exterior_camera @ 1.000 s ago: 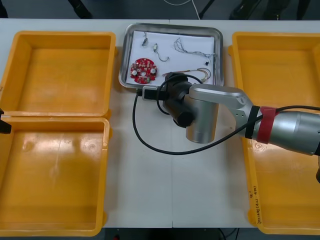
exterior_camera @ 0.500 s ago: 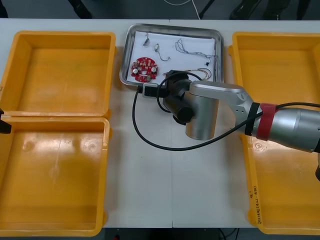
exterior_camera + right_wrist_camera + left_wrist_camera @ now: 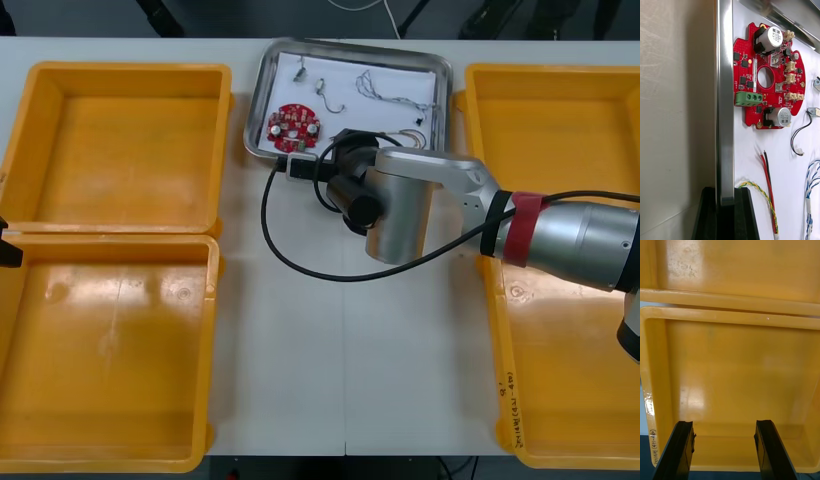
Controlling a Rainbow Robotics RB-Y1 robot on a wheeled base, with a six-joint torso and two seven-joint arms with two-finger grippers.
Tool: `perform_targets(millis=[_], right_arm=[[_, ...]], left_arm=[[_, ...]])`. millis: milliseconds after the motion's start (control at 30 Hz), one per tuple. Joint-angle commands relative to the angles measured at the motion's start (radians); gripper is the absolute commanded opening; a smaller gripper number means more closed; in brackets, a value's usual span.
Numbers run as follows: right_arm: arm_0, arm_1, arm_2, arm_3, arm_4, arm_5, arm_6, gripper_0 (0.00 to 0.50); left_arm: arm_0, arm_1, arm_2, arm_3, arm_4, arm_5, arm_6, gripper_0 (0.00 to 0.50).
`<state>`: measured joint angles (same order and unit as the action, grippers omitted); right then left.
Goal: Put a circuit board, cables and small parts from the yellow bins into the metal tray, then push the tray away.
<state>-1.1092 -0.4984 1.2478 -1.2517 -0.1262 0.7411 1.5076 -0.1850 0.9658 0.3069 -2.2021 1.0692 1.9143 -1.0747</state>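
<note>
The metal tray (image 3: pixel 345 48), white inside, lies at the table's far middle. It holds a round red circuit board (image 3: pixel 292 124), thin cables (image 3: pixel 385 92) and small metal parts (image 3: pixel 302 72). My right gripper (image 3: pixel 725 210) is shut on the tray's near rim (image 3: pixel 724 112). Just past that rim lie the circuit board (image 3: pixel 767 75), a red and black cable, a yellow and green cable and a blue and white cable (image 3: pixel 810 187). In the front view the right arm's wrist (image 3: pixel 400 210) covers the gripper. My left gripper (image 3: pixel 724 450) hangs open over a bare yellow bin (image 3: pixel 733 363).
Two yellow bins (image 3: pixel 120 140) (image 3: pixel 105 350) stand on the left and more yellow bins (image 3: pixel 560 260) on the right, all bare inside. The arm's black cable (image 3: pixel 290 260) loops over the table in front of the tray. The table's far edge is close behind the tray.
The right arm has moved forward and the tray has slid away from me, turning slightly. The left arm has stayed still.
</note>
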Motion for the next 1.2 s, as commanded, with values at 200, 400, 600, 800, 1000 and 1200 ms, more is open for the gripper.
perform_targets(millis=[200, 400, 600, 800, 1000, 1200], right_arm=[[-0.034, 0.011, 0.004, 0.06, -0.049, -0.039, 0.028, 0.0], [-0.04, 0.011, 0.004, 0.06, -0.059, -0.039, 0.034, 0.0], [-0.04, 0.011, 0.004, 0.06, -0.059, -0.055, 0.045, 0.0], [-0.04, 0.012, 0.004, 0.075, -0.058, -0.112, 0.051, 0.0], [-0.04, 0.014, 0.004, 0.095, -0.058, -0.183, 0.054, 0.0], [-0.041, 0.015, 0.004, 0.097, -0.058, -0.207, 0.065, 0.0]], left_arm=[[0.013, 0.047, 0.031, -0.027, 0.008, 0.006, -0.08, 0.477], [0.013, 0.047, 0.031, -0.027, 0.008, 0.006, -0.08, 0.477], [0.013, 0.047, 0.031, -0.027, 0.008, 0.006, -0.08, 0.477], [0.013, 0.047, 0.031, -0.027, 0.008, 0.006, -0.08, 0.477], [0.013, 0.047, 0.031, -0.027, 0.008, 0.006, -0.08, 0.478], [0.013, 0.047, 0.031, -0.027, 0.008, 0.006, -0.08, 0.478]])
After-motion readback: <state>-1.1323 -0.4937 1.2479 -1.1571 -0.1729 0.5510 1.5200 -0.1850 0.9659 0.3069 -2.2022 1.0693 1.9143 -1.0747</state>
